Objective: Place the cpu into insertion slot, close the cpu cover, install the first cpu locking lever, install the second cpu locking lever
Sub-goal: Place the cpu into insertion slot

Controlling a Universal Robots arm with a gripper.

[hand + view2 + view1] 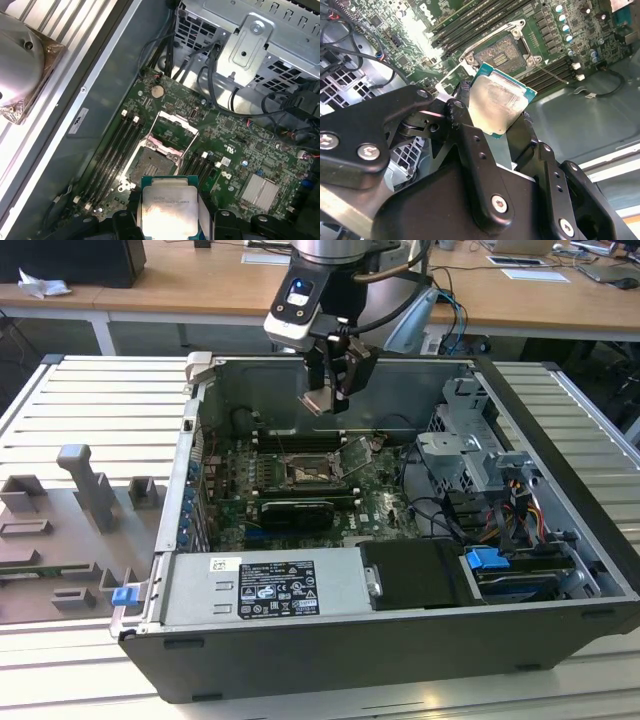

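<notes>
Hanging clear of the board, the cpu (500, 102) is pinched by two opposite edges between the fingers (462, 107) of the gripper (495, 109), tilted, silver lid facing the second wrist view; jaws clamped tight on the chip. In the exterior view the cpu (320, 400) sits in the gripper (333, 398), raised well above the insertion slot (308, 472), not touching it. In the first wrist view the cpu (167, 207) lies between the finger pads with the insertion slot (151, 162) beyond it, dark centre exposed; the same goes for the insertion slot (502, 54) in the second wrist view. The cpu cover (175, 129) is swung open off the slot, hinged at its edge; the cpu cover (357, 455) is tilted up on the exterior view's right of the slot. Memory slots (117, 150) flank the socket on the green motherboard (390, 502); a black graphics card (297, 512) is just beside the slot; all sit inside the open computer case (330, 660) on a slatted table (90, 400).
</notes>
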